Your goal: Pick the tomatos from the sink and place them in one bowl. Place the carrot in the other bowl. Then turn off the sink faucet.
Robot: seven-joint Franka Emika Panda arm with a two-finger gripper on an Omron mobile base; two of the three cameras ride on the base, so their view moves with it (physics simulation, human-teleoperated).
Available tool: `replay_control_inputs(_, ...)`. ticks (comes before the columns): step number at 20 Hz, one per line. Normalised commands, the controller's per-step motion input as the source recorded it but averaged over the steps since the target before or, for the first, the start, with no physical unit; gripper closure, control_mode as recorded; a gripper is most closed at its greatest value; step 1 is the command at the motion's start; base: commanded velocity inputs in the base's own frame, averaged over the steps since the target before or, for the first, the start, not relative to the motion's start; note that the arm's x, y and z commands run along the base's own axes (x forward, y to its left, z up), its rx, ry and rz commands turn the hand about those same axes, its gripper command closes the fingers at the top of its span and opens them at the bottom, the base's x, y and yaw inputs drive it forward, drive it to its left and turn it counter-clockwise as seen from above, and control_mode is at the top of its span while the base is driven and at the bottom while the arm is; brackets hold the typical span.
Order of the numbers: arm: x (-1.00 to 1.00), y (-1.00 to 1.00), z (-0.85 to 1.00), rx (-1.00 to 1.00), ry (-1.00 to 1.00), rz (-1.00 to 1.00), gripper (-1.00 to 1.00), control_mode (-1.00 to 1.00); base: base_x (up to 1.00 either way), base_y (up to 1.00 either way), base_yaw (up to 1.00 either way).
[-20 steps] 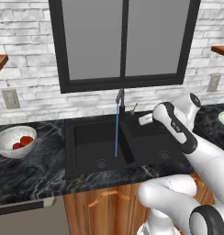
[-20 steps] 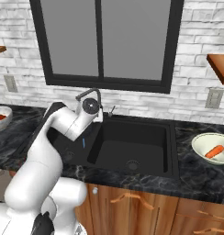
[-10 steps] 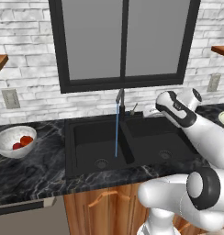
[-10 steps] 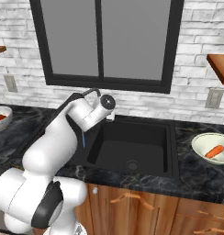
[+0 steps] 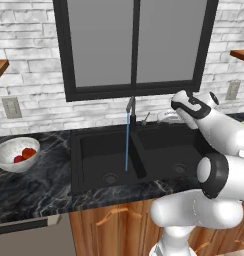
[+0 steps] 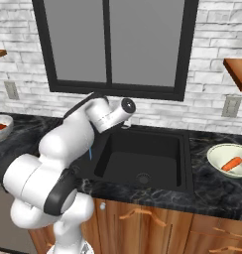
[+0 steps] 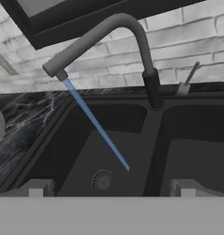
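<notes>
Two red tomatos (image 5: 25, 154) lie in the mottled grey-white bowl (image 5: 8, 164) on the counter left of the sink (image 5: 99, 150). The orange carrot (image 6: 232, 162) lies in the pale cream bowl (image 6: 218, 158) on the right counter. Water (image 5: 127, 145) runs in a blue stream from the dark gooseneck faucet (image 7: 132, 32) into the left basin. Its lever handle (image 7: 191, 74) stands tilted just right of the spout's base. My gripper (image 7: 111, 188) is open and holds nothing. It hovers above the sink, in front of the faucet and apart from it, with the hand (image 5: 184, 104) right of the spout.
A dark-framed window (image 5: 134, 45) and a white brick wall rise behind the sink. Dark marbled counter (image 5: 39, 185) runs on both sides. Wooden shelves (image 6: 237, 72) hang at the upper sides. Wooden cabinets (image 6: 143, 223) are below.
My hand has risen and swung a little toward the wall by the faucet. The jaws stay open, and the water still runs.
</notes>
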Motion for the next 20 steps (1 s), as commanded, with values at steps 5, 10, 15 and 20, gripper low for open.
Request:
replay_control_inputs(5, 0.18, 0.00, -0.28, 0.02, 0.00, 0.00, -1.00, -1.00, 0.00, 0.00, 0.00)
replay_control_inputs(10, 0.02, 0.00, -0.18, 0.03, -0.03, -0.01, 1.00, -1.00, 0.00, 0.00, 0.00)
replay_control_inputs(15, 0.00, -0.03, -0.01, 0.04, -0.01, -0.04, 1.00, -1.00, 0.00, 0.00, 0.00)
replay_control_inputs(20, 0.08, -0.14, 0.00, 0.10, 0.00, -0.06, 1.00, -1.00, 0.00, 0.00, 0.00)
